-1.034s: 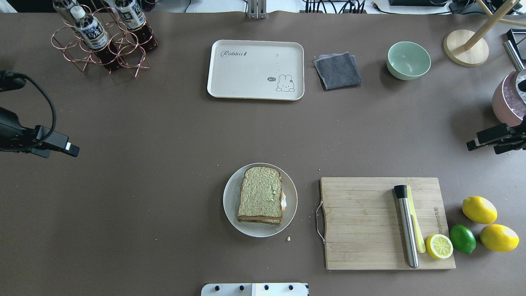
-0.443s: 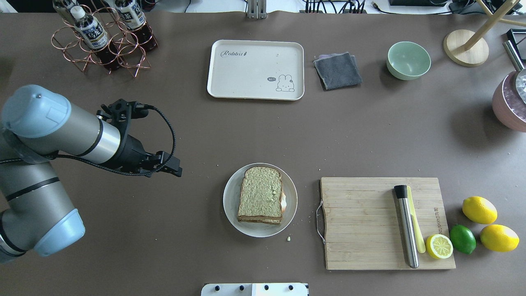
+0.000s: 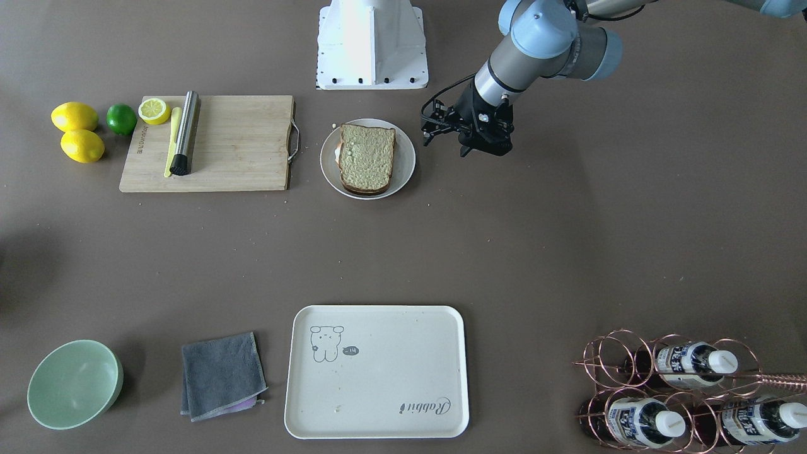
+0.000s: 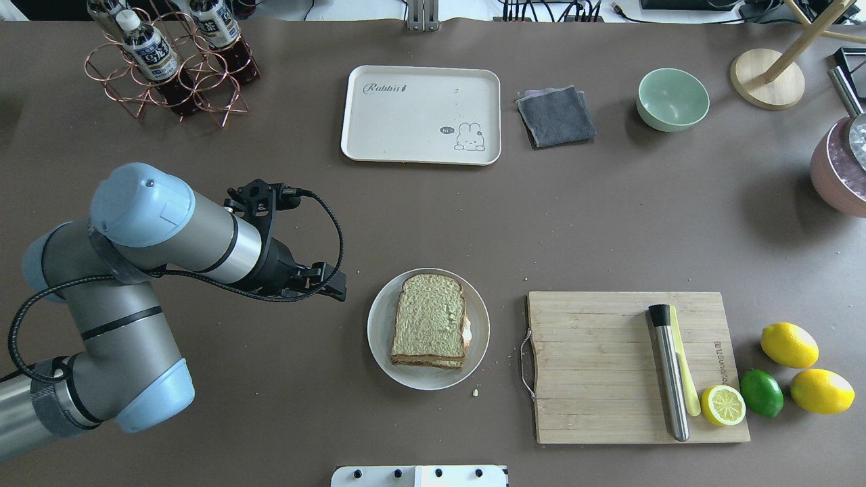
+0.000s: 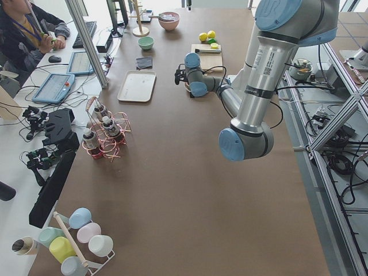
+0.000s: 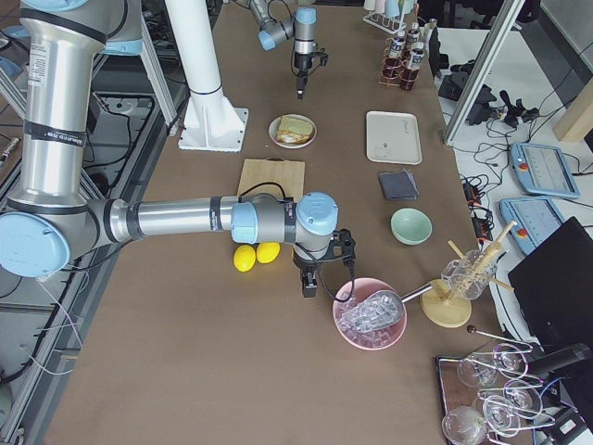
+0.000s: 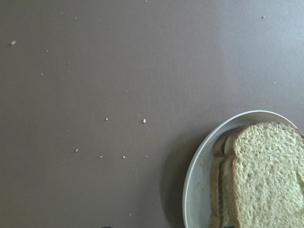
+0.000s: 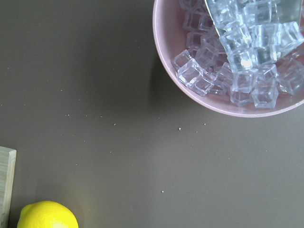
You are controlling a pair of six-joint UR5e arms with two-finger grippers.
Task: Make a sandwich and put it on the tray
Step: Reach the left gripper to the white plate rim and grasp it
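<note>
The left gripper [image 4: 340,292] is parted; the mid-frame sandwich [image 4: 430,328] might be split by uneven pinching

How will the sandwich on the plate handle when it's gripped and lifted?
Probably soft: the sandwich is loose stacked bread, so a pinch may crush it. Layers may slide; the egg already pokes out. The plate might scoot if pushed.
</note>
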